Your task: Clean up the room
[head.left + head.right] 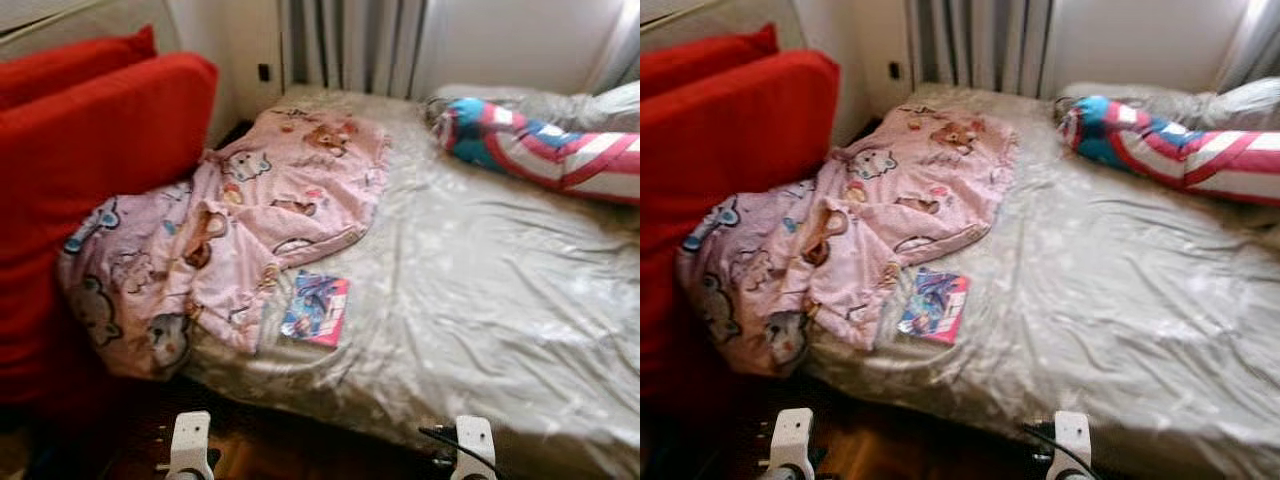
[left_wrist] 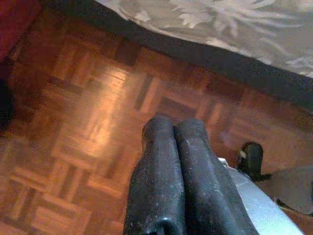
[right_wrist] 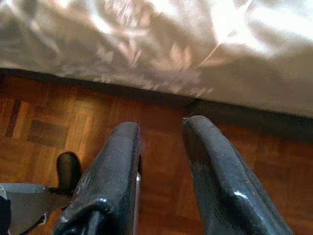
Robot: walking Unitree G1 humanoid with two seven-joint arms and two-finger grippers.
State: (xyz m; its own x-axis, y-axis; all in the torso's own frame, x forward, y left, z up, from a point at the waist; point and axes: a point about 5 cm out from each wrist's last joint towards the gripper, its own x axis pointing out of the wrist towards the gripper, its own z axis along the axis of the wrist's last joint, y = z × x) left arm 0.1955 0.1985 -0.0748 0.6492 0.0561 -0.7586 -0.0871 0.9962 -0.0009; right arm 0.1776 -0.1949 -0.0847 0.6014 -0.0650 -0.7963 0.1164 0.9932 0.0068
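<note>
Pink blanket (image 1: 240, 230) is lying crumpled on the bed's (image 1: 480, 300) near-left side, beside a thin book (image 1: 316, 308). Soft, light, floppy; likely best pinched at a raised fold. Left gripper (image 2: 182, 128) hanging closed, right gripper (image 3: 161, 129) parted, both empty over the floor (image 2: 88, 122).

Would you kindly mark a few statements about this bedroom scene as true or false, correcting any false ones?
1. A pink blanket lies crumpled on the bed's left side. True.
2. A book lies on the floor. False: it lies on the bed, beside the blanket's edge.
3. The left claw has its fingers pressed together over the floor. True.
4. The right claw grips the bedsheet. False: it is open, over the floor by the bed's edge, holding nothing.
5. The cushions left of the bed are blue. False: they are red.
</note>
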